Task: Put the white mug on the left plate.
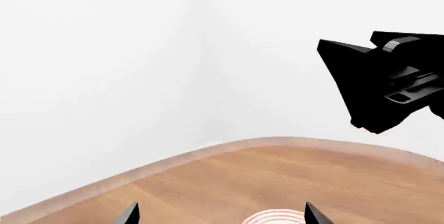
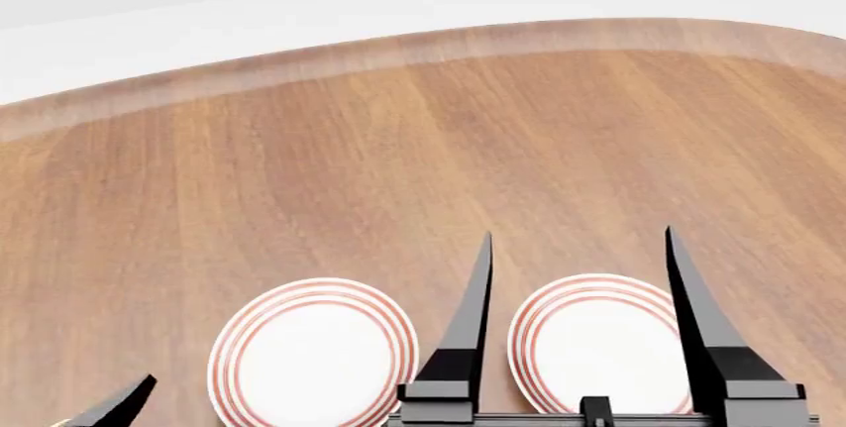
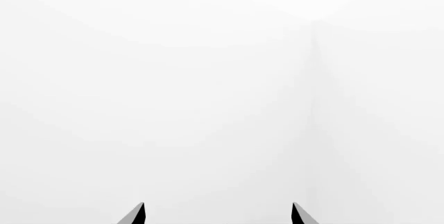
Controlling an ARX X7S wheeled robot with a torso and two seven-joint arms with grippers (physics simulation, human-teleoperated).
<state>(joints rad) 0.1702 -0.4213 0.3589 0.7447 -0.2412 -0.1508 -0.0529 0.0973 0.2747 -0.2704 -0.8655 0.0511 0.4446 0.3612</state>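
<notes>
The white mug is not seen in any view — by judgement glossy, stiff, breakable, best gripped across the rim. Both the right gripper (image 2: 578,333) and left gripper (image 1: 220,214) are spread, empty; the left plate (image 2: 313,352) lies near.

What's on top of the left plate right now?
Nothing: the left plate shows a bare white face inside its red rings. Its near edge is cut off by the frame, and no mug is in view.

A wooden table (image 2: 396,150) with warm brown grain and a pale, rounded far edge carries two round white plates with thin red concentric rings. The left plate (image 2: 312,353) lies flat; its twin (image 2: 595,343) lies just beside it, apparently not touching, though black parts hide the gap.
</notes>
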